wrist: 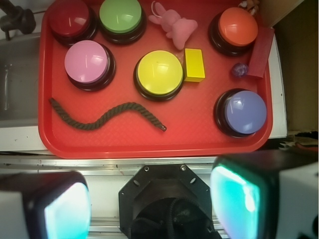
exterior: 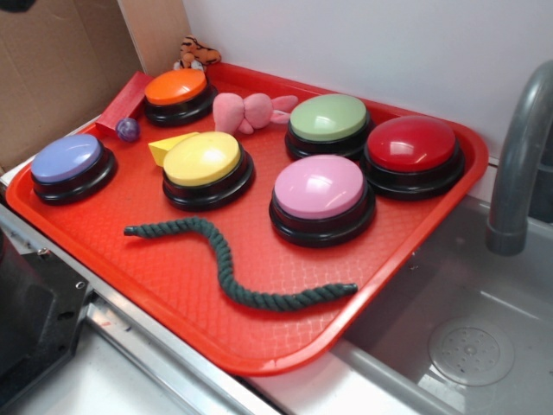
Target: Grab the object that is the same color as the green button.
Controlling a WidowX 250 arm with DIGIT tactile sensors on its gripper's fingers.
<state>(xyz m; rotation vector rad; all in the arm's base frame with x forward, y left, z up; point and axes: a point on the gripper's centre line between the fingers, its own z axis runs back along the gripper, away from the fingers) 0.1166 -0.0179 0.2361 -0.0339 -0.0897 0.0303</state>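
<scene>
A dark green twisted rope [exterior: 226, 264] [wrist: 104, 117] lies in a wavy line on the red tray [exterior: 173, 285] [wrist: 149, 142], near its front edge. The green button [exterior: 328, 121] [wrist: 120, 16], pale green dome on a black base, stands at the tray's back between the pink plush toy and the red button. In the wrist view my gripper [wrist: 152, 201] hangs high above the robot's base, short of the tray; its two fingers are wide apart, nothing between them. The exterior view does not show the gripper.
On the tray also stand red [exterior: 413, 147], pink [exterior: 320, 190], yellow [exterior: 204, 162], orange [exterior: 176, 90] and blue [exterior: 67, 161] buttons, a pink plush toy [exterior: 246, 111], a yellow block [wrist: 194, 64], a red block [wrist: 261, 52] and a small purple ball [exterior: 128, 130]. A sink [exterior: 467, 337] with a grey faucet [exterior: 518, 156] lies right.
</scene>
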